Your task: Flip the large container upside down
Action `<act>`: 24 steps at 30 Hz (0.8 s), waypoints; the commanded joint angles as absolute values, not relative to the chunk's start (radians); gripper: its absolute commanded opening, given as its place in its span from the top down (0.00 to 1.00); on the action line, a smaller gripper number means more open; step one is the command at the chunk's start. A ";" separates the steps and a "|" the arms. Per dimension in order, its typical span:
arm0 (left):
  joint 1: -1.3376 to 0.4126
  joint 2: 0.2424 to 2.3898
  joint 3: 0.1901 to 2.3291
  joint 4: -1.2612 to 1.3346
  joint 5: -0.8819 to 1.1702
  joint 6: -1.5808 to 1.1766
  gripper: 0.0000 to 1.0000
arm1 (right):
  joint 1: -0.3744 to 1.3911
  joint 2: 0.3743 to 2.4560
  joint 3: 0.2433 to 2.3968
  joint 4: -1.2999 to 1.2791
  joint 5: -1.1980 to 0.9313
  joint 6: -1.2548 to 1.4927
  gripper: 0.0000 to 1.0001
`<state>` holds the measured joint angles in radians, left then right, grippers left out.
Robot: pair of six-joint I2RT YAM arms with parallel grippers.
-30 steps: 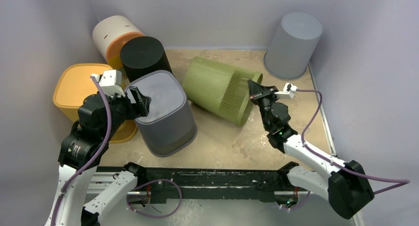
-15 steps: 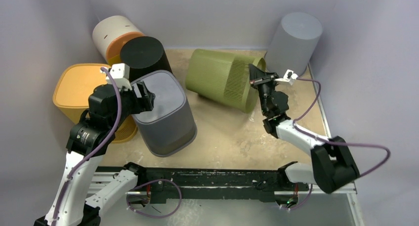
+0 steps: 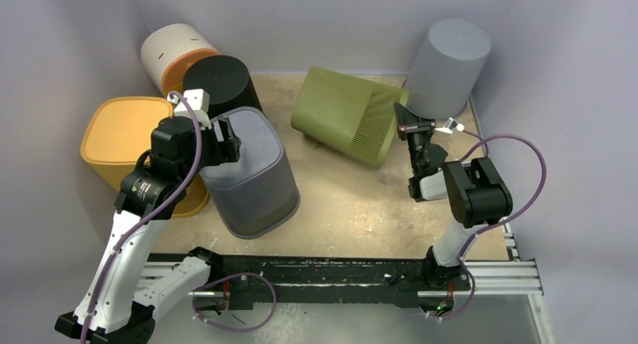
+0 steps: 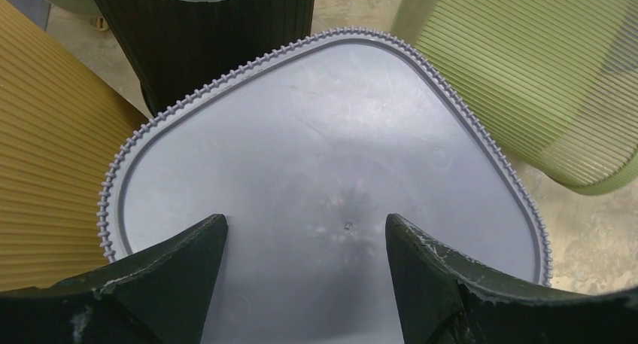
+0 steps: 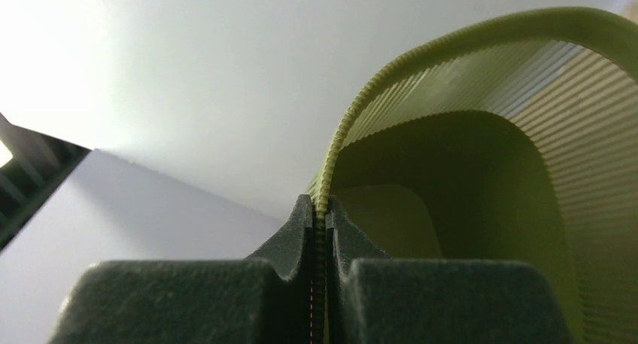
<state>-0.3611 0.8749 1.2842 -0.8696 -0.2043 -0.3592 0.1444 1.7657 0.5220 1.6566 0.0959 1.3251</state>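
Note:
The large container (image 3: 342, 114) is a green ribbed bin lying on its side at the back middle, with its open mouth facing right. My right gripper (image 3: 404, 122) is shut on its rim. In the right wrist view the toothed green rim (image 5: 391, 80) runs up from between the closed fingers of the gripper (image 5: 320, 208). My left gripper (image 3: 226, 144) hangs open over the flat base of an upturned grey square bin (image 3: 252, 178). The left wrist view shows the gripper's (image 4: 301, 231) jaws standing wide above that grey base (image 4: 323, 148), holding nothing.
A grey round bin (image 3: 448, 65) stands upturned at the back right, close to the green mouth. A black bin (image 3: 218, 84), a white-and-orange bin (image 3: 173, 50) and a yellow bin (image 3: 124, 133) crowd the left. Walls close in on three sides.
My right gripper has pulled the green bin's rim back and to the right, swinging the bin toward the grey round one. The left gripper has moved slightly back and right over the grey square bin.

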 commanded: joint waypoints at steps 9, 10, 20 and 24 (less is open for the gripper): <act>-0.359 0.885 1.281 -0.794 -0.210 -0.353 0.25 | -0.159 1.579 0.157 2.025 -0.185 1.424 1.00; -0.359 0.883 1.277 -0.789 -0.207 -0.356 0.25 | -0.183 1.572 0.139 2.021 -0.205 1.426 1.00; -0.359 0.839 1.212 -0.766 -0.184 -0.390 0.25 | -0.276 1.699 0.046 2.028 -0.333 1.365 1.00; -0.360 0.837 1.199 -0.759 -0.178 -0.396 0.25 | -0.294 1.750 0.025 2.028 -0.338 1.355 1.00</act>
